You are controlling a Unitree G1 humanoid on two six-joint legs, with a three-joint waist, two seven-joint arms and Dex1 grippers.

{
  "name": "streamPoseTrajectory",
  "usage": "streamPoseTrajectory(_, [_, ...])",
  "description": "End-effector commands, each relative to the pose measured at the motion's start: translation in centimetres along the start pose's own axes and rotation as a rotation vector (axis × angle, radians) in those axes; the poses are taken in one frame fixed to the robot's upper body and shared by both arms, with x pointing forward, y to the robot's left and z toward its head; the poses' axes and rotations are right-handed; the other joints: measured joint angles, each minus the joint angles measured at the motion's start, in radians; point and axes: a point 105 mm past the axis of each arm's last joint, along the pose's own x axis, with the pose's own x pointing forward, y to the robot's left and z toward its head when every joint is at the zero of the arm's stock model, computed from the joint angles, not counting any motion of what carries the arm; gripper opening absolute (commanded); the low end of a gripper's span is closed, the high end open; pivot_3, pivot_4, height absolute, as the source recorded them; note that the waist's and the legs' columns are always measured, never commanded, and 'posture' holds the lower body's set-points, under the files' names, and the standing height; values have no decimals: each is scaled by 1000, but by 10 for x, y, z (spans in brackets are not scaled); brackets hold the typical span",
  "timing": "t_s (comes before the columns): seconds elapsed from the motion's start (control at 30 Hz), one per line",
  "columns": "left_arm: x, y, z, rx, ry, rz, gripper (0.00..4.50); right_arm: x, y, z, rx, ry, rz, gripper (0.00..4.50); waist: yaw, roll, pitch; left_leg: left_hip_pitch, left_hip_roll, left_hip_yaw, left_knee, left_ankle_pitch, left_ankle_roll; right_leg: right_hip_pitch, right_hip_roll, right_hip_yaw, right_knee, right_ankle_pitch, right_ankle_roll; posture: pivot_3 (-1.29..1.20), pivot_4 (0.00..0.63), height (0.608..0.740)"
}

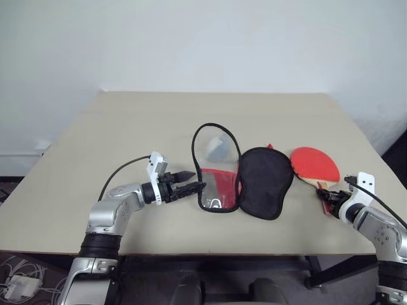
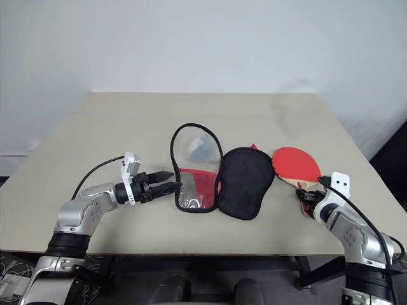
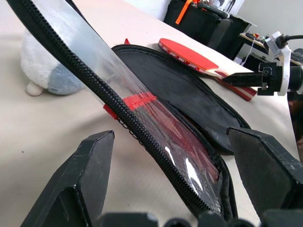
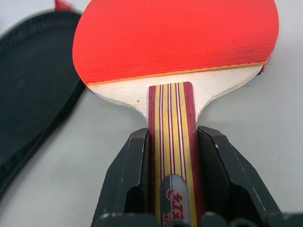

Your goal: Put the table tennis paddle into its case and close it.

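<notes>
The table tennis paddle (image 1: pixel 315 163) lies at the table's right, red face up, with its striped wooden handle (image 4: pixel 173 118) pointing toward me. My right gripper (image 4: pixel 173 135) is shut on that handle, one finger pressed against each side. To the paddle's left the case (image 1: pixel 264 181) lies unzipped: a black half spread flat, and a clear-panelled half with a red patch (image 1: pixel 216 184) further left, its zip edge raised. My left gripper (image 1: pixel 197 180) is open at that raised edge, and the zip rim (image 3: pixel 142 142) runs between its spread fingers.
A small grey and white rounded lump (image 1: pixel 216 147) sits behind the clear panel. The tan table (image 1: pixel 127 127) has bare room at the back and left. Its front edge is just under both arms. Black boxes (image 3: pixel 199 14) stand beyond the table.
</notes>
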Motion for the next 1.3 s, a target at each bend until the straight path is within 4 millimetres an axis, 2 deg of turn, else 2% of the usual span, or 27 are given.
streamPoseTrajectory(0.03, [3,-6,12,48,-10,-32,4071,-13,16,45,92,-204,79,1124,0,1,0,0,0,0,0,0,0,0,0,0,0,0,0,0,0,740])
streamPoseTrajectory(0.13, [5,-4,12,44,-8,-30,4071,-28,55,53,92,-239,289,1124,0,4,2,-1,0,0,-1,1,2,0,0,0,1,0,0,0,0,740])
streamPoseTrajectory(0.17, [5,-4,13,44,-7,-31,4071,-32,64,53,71,-245,322,1124,-1,5,3,-1,0,0,-2,2,4,0,0,1,1,0,0,0,0,740])
streamPoseTrajectory(0.2, [6,-4,13,44,-5,-33,4071,-37,81,55,71,-282,372,1124,-2,5,3,-1,0,0,-2,2,4,-1,0,1,1,0,0,0,0,740])
streamPoseTrajectory(0.27, [7,-4,13,47,1,-38,4071,-44,99,60,104,-375,393,1124,-2,5,3,-1,2,0,-3,2,4,-1,2,1,1,0,0,0,0,740])
streamPoseTrajectory(0.33, [8,-4,12,45,9,-41,4071,-39,107,52,138,-357,362,1124,-1,5,3,0,2,-1,-4,2,3,-2,3,1,2,0,0,0,0,740])
streamPoseTrajectory(0.4, [10,-5,11,43,11,-45,4071,-30,116,35,116,-293,324,1124,-1,5,3,0,2,-1,-3,0,0,-2,3,1,1,0,0,0,0,740])
streamPoseTrajectory(0.53, [12,-9,9,33,17,-53,4071,-23,134,15,97,-246,306,1124,1,5,3,-1,2,1,-2,0,0,-2,1,1,0,0,-1,0,0,740])
streamPoseTrajectory(0.73, [11,-10,8,26,24,-53,4071,-19,147,-2,132,-212,279,1124,-1,6,3,-1,2,0,-3,0,0,-3,2,1,2,1,-2,0,0,740])
streamPoseTrajectory(0.9, [14,-10,9,25,31,-58,4071,-15,165,-20,119,-138,324,1124,-1,6,3,-1,2,0,-3,0,0,-3,2,1,2,1,-2,0,0,740])
streamPoseTrajectory(1.1, [13,-10,10,21,37,-54,4071,-9,163,-42,101,-42,305,1124,0,6,3,-1,2,0,-3,0,0,-3,2,0,2,1,-2,0,0,740])
streamPoseTrajectory(1.2, [12,-10,9,17,40,-50,4071,-11,162,-43,114,-48,294,1124,-1,6,3,-1,2,0,-3,0,0,-3,2,0,2,1,-2,0,0,740])
streamPoseTrajectory(1.3, [9,-10,7,9,49,-44,4071,-13,153,-36,136,-96,256,1124,0,6,3,-1,2,0,-3,0,0,-3,2,0,2,1,-2,0,0,740])
